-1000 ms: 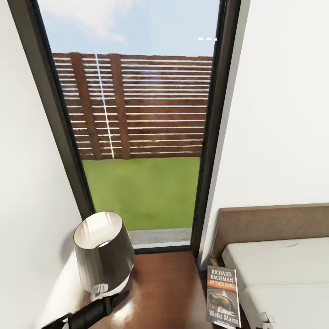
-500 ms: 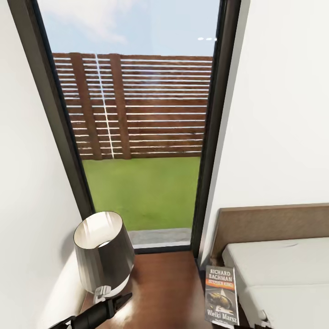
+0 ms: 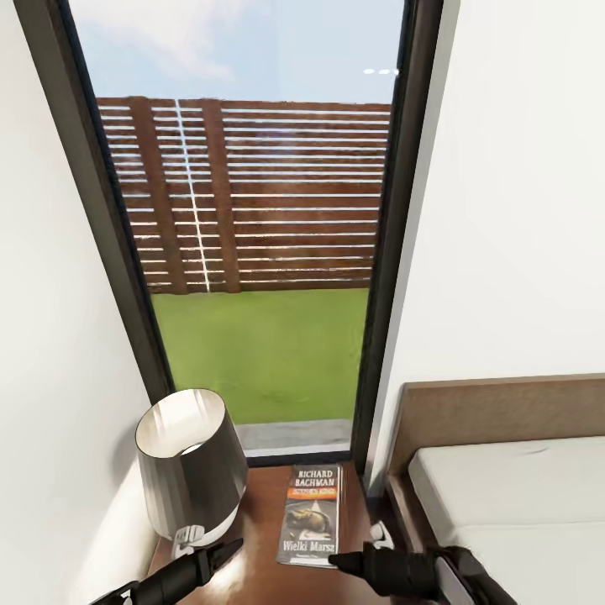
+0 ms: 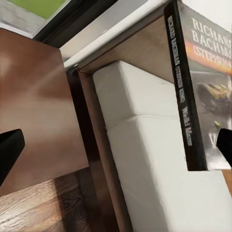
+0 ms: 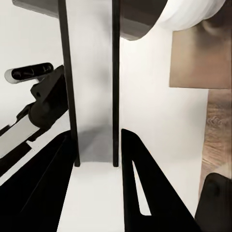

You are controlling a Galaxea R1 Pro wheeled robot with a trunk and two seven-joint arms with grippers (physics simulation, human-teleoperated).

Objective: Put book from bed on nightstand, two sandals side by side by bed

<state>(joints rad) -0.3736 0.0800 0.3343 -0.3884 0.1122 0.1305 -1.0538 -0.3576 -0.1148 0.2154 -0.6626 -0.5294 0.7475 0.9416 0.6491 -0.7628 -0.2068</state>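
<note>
Over the nightstand, right jaws pinch the book; left jaws spread, empty; risk: releasing now drops it against the lamp or off the edge.

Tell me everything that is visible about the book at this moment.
The book is a thin paperback with a dark cover: white "RICHARD BACHMAN" on top, an orange band below it, a dark picture, and "Wielki Marsz" at the bottom. In the head view it is above the glossy brown nightstand, beside the lamp, cover up. The right gripper is at its lower edge, and the right wrist view shows the fingers on both sides of it. The left wrist view shows its dark spine with white lettering.
</note>
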